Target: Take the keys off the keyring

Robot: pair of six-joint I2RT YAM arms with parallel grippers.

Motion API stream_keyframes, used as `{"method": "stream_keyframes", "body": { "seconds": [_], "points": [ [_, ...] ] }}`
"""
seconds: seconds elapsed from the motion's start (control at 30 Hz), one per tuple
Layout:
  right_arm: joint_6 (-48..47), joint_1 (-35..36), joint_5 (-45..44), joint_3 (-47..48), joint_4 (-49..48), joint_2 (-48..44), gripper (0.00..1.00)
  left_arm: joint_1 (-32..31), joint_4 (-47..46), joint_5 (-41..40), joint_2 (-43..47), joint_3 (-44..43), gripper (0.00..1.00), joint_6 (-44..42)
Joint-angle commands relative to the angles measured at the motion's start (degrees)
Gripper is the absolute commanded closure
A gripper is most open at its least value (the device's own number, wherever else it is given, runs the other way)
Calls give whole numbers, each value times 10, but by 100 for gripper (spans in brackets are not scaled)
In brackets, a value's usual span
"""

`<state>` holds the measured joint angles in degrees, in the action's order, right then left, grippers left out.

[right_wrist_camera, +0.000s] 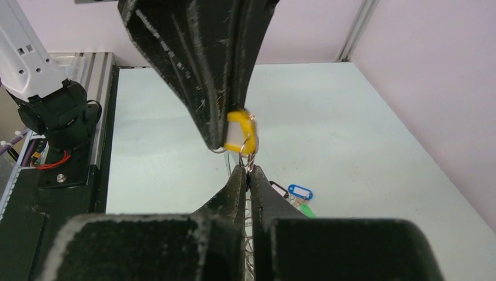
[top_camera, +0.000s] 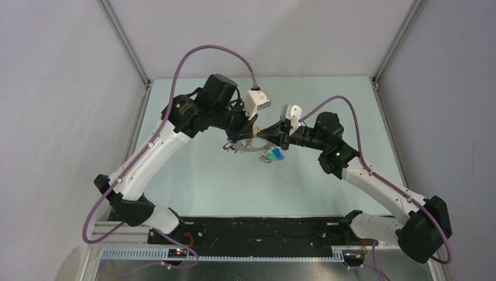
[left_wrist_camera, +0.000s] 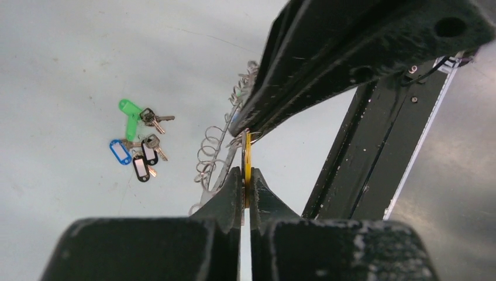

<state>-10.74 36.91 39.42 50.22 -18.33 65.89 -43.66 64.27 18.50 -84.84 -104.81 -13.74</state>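
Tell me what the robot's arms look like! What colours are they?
The left arm and right arm have smooth white tubes joined by chunky black joints. A purple cable loops along each. The right arm shows a tiny green light. The left gripper and right gripper have rough black fingers that narrow to tips, with a white camera box on each wrist.

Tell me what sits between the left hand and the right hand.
A yellow key tag and its small metal ring bridge them: the left hand pinches the tag, the right hand the ring. The right wrist view shows it best.
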Motion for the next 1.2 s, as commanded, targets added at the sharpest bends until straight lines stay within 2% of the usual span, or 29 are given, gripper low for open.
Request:
{"method": "stream_keyframes", "body": {
  "seconds": [0.0,0.2,0.43,0.5,0.63,0.77,0.97,1.17],
  "points": [
    [-19,1,-6,1,15,-23,100,36,-9,32,-8,-52,100,49],
    [-26,-7,-6,1,52,-49,100,75,-2,33,-12,-52,100,67],
    [14,-14,2,1,-2,-58,100,61,-1,94,-15,7,100,16],
    [41,-14,-8,-5,-33,-55,100,49,0,96,-16,20,100,0],
    [124,-17,-36,-41,-178,-53,100,34,0,94,-21,40,100,-19],
    [198,-16,-81,-70,-274,-44,100,30,-1,112,-25,52,100,-21],
    [261,-15,-79,-74,-334,-13,100,28,-4,96,-29,31,100,-19],
    [285,-29,-103,-104,-368,-32,100,29,-4,102,-39,34,100,-2]
  ]
}}
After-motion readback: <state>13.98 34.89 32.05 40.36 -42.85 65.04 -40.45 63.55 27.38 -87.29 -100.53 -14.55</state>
